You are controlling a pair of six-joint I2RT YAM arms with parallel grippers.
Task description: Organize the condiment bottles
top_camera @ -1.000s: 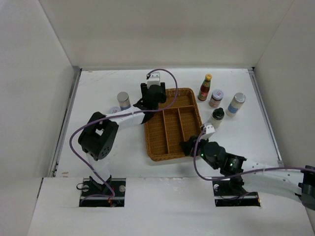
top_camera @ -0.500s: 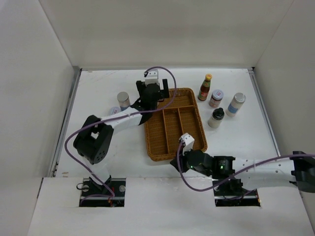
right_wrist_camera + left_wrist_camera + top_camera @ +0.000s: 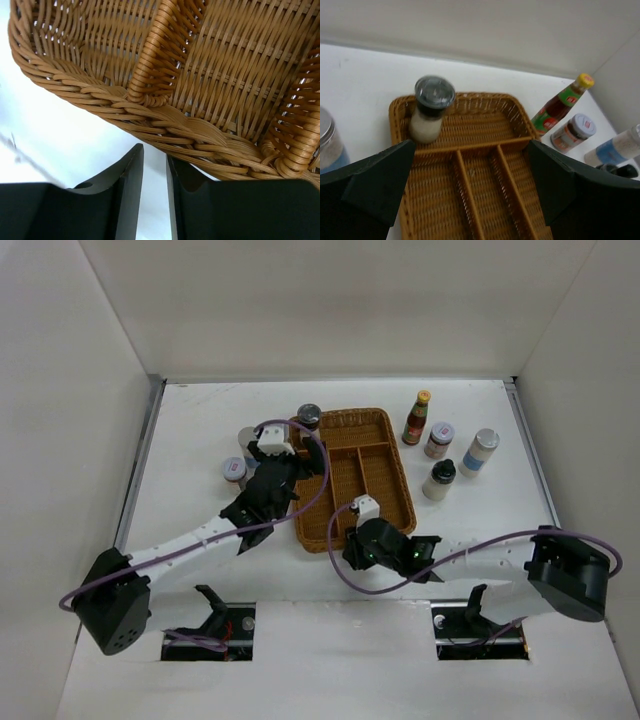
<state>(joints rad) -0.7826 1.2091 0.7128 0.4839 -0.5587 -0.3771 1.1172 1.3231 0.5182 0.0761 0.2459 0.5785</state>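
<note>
A dark-lidded jar of white powder (image 3: 309,417) (image 3: 431,107) stands in the far-left corner of the wicker tray (image 3: 392,502) (image 3: 470,100). My left gripper (image 3: 292,462) (image 3: 471,150) hovers wide open and empty above the tray's left side, short of that jar. Right of the tray stand the yellow-capped red sauce bottle (image 3: 417,418) (image 3: 560,102), a red-labelled jar (image 3: 439,439), a blue-labelled jar (image 3: 480,452) and a black-capped bottle (image 3: 439,480). My right gripper (image 3: 345,540) (image 3: 154,150) sits low at the tray's near rim (image 3: 165,120), its jaws a narrow gap apart with nothing between.
Two more grey-lidded jars stand left of the tray, one blue-labelled (image 3: 246,440) and one red-labelled (image 3: 234,472), close to my left arm. White walls close in the table on three sides.
My left gripper opened, left the dark-lidded jar in the tray's far-left corner and drew back toward me. My right arm swung left along the tray's near edge, jaws narrower.
</note>
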